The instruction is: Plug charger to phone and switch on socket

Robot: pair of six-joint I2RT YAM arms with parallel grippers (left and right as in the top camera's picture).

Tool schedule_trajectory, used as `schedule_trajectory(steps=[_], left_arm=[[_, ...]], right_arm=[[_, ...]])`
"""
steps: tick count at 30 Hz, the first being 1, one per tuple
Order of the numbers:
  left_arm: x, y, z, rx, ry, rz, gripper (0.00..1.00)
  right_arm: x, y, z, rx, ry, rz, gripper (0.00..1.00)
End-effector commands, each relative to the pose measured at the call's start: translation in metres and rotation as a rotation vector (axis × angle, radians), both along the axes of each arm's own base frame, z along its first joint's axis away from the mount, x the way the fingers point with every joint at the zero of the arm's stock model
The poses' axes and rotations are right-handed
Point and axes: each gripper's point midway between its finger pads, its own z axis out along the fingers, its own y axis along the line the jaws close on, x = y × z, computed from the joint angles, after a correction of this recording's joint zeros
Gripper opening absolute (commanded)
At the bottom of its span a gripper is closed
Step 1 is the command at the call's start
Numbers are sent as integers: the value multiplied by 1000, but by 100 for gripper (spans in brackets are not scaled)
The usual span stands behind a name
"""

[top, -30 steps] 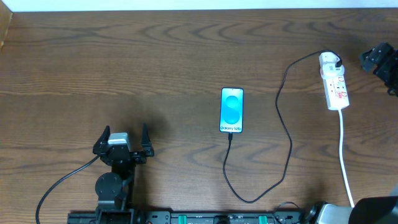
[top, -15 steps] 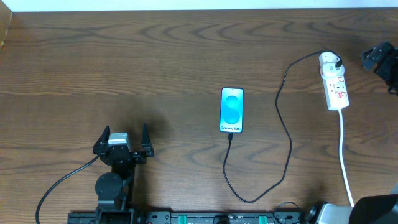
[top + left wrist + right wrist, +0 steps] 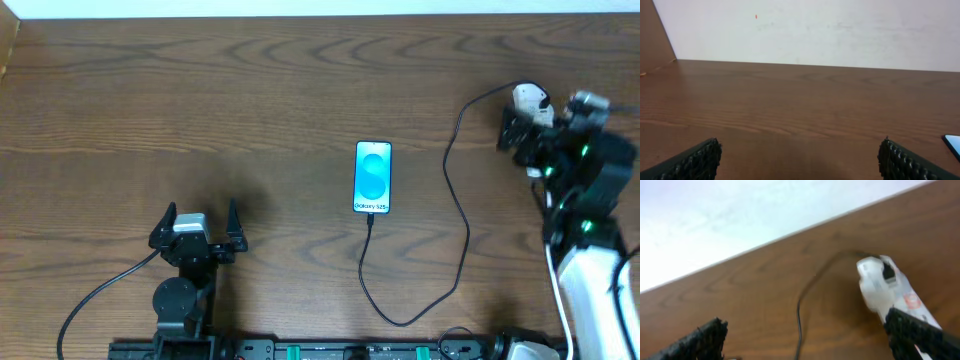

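On the wooden table (image 3: 250,90), the right gripper (image 3: 810,339) is hanging spread wide above the far-right socket (image 3: 885,287), while the left gripper (image 3: 198,222) is resting agape at front left. The phone (image 3: 373,177) is lying mid-table, the charger (image 3: 462,215) seemingly reaching its near edge. Pressing well means lowering one fingertip squarely onto the switch, too blurred to locate.

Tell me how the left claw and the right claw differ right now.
Place: the left claw sits near the front edge of the table, apart from everything; the right claw hangs over the socket. View: the left claw's camera shows bare wood and a corner of the phone; the right claw's shows the socket and the charger. Both are open and empty.
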Motion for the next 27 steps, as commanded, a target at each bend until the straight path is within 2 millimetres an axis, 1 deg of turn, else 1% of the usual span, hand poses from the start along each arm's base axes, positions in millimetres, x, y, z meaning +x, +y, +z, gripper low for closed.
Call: schedule_trajectory(steps=[1,6,7,11,14,16,21,27], left_arm=[[-1,6,-17,23,51,30,100],[-1,6,-17,23,51,30,100],[-1,6,-17,23,51,30,100],[-1,6,-17,23,51,30,100],[-1,6,-17,23,51,30,100],[-1,6,-17,23,51,30,100],[-1,6,-17,23,51,30,100],[-1,6,-17,23,51,30,100]], right_arm=[[-22,-9,-10,-38,-63,-77,99],[-54,-13,-16,-74,-199,-136,99],[-65,-13,-19,-82,-231,-152,99],[-86,-12,-28,-90,-278,-167,99],[-97,-9,-32,-95,-316,-167,99],[-103,-9,-35,-95,-308,-174,99],[-117,-8,-29,-106,-331,-214,99],[-130,-4,-28,-113,-343,-223,99]])
